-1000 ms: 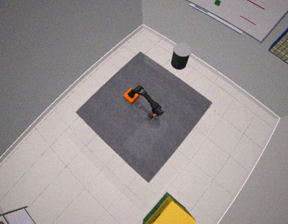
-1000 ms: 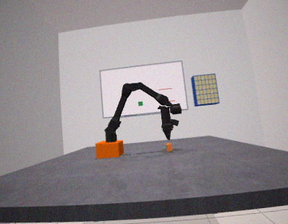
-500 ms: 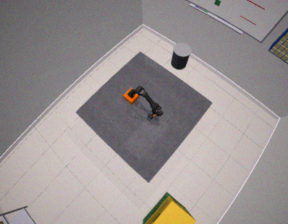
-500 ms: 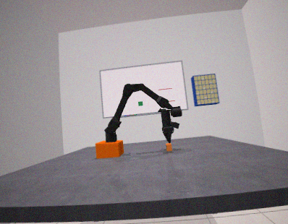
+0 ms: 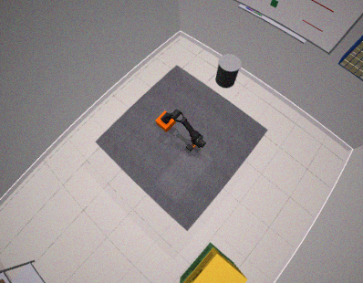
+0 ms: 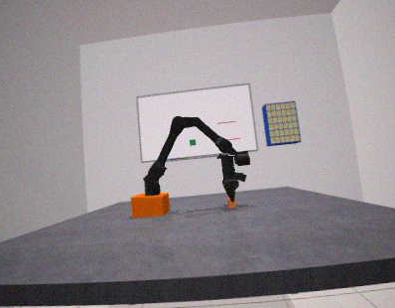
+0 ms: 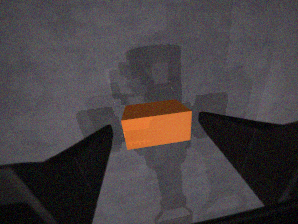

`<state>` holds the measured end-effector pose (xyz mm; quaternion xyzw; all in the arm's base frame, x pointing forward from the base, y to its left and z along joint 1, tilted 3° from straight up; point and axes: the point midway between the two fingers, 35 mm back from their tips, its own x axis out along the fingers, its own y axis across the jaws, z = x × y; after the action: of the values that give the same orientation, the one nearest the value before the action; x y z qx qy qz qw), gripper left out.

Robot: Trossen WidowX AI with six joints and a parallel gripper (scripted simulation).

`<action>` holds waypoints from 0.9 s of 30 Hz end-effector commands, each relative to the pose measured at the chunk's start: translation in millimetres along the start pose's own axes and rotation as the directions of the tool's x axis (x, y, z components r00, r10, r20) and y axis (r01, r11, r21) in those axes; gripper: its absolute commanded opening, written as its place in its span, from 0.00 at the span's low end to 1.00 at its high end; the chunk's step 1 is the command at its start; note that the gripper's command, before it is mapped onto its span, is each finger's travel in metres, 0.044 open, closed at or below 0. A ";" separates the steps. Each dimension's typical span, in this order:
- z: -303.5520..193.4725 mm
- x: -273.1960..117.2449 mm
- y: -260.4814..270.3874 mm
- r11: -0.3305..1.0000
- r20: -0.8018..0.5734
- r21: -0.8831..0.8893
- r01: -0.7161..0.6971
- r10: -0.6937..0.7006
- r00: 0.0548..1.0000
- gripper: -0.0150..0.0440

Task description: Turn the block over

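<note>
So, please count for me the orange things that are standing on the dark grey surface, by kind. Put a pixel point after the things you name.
Small orange block [image 5: 194,146] [image 6: 232,204] [image 7: 158,131]: 1
Orange box under the arm's foot [image 5: 166,127] [image 6: 150,207]: 1
Total: 2

Narrow gaps at 2 sides of the block [image 5: 194,146] [image 6: 232,203] [image 7: 158,131].
</note>
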<state>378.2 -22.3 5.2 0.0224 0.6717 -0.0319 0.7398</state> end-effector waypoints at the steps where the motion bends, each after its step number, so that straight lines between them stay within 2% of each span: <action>1: -2.3 4.9 0.5 1.000 -0.009 0.002 -0.004 0.004 1.000 0.87; 4: -2.3 4.9 0.5 1.000 -0.009 0.002 -0.004 0.004 1.000 0.73; 25: -2.3 4.9 0.5 1.000 -0.009 0.002 -0.004 0.004 1.000 0.50; 27: -2.0 0.0 0.5 1.000 -0.009 0.002 -0.004 0.004 1.000 0.41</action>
<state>376.7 -21.9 0.9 0.0234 0.6744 -0.0310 0.7373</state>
